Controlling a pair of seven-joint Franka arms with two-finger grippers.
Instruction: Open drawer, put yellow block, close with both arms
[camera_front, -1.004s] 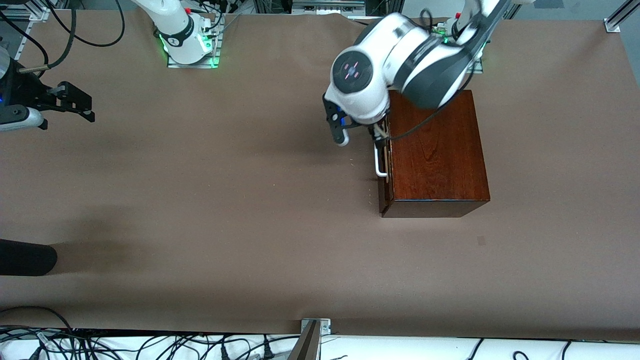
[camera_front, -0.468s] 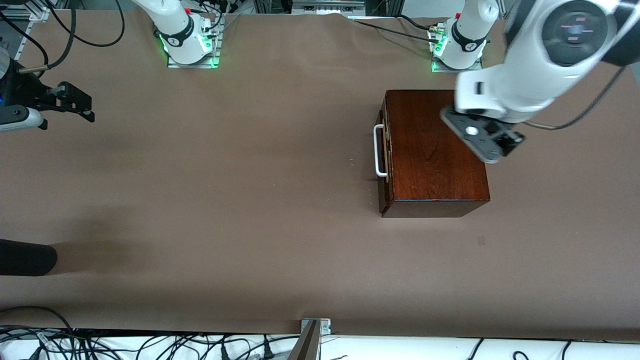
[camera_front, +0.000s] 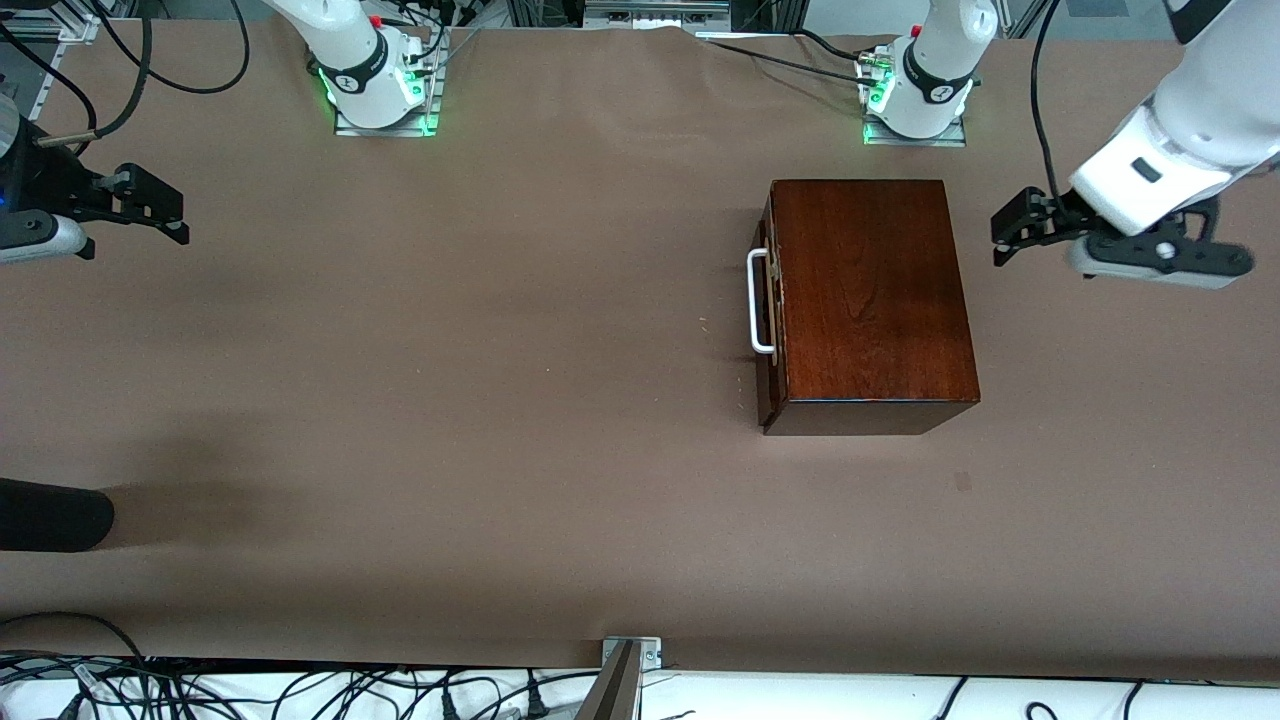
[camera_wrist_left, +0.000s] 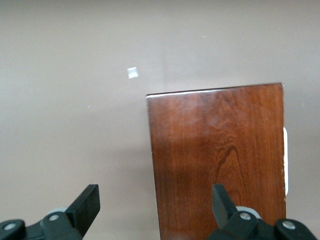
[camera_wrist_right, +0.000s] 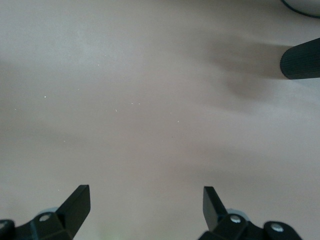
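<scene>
While the drawer (camera_front: 766, 300) sits pushed fully into the wooden box (camera_front: 868, 300), its dark front lies flush and its white bar handle (camera_front: 757, 301) faces the right arm's end of the table. The yellow block shows in none of the views, so its location cannot be told.

Nearest the front camera, a black rounded object (camera_front: 52, 514) enters at the right arm's end of the table (camera_front: 500, 400). Farther from the camera, the wooden box stands upright toward the left arm's end.

Left arm: the wrist and forearm enter from the left arm's end, tilted downward. The left gripper (camera_front: 1012, 228) hangs over bare table just beside the box, on the side away from the handle. Its fingers (camera_wrist_left: 85, 204) stand spread wide and hold nothing. The left wrist view looks down on the box top and the table.

Right arm: the right gripper (camera_front: 160, 218) hangs over bare table at the right arm's end, well apart from the box. Its fingers (camera_wrist_right: 80, 200) are spread and empty.

Farthest from the camera, both green-lit bases (camera_front: 380, 95) stand along the table edge.
</scene>
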